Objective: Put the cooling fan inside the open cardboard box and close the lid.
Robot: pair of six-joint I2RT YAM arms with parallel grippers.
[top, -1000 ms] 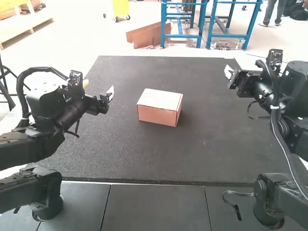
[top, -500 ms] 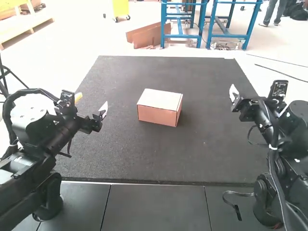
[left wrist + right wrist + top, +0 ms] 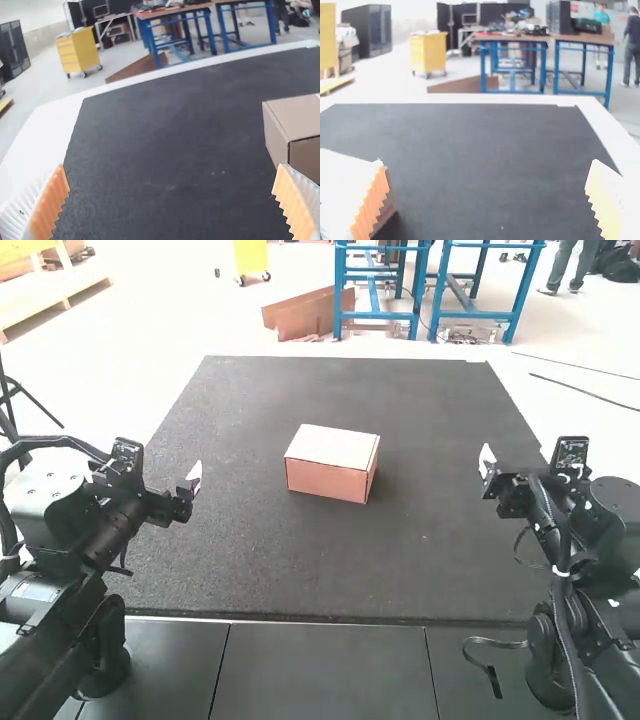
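A small brown cardboard box (image 3: 332, 463) stands in the middle of the black mat (image 3: 420, 540), its pale lid lying flat and closed. The box's corner (image 3: 295, 127) appears in the left wrist view, ahead of that gripper and off to one side. My left gripper (image 3: 185, 490) hangs over the mat's near left part, well apart from the box, open with nothing between its ribbed white fingers (image 3: 47, 210). My right gripper (image 3: 497, 485) is over the mat's right side, also away from the box and open, its orange pads (image 3: 370, 200) holding nothing.
The mat ends at a pale floor on the left, right and far sides. A dark table strip (image 3: 320, 670) runs along the near edge. Blue metal frames (image 3: 430, 290) and a brown board (image 3: 305, 312) stand beyond the far edge.
Both arms have drawn back toward the near edge and sunk lower, away from the box. The box has not moved.
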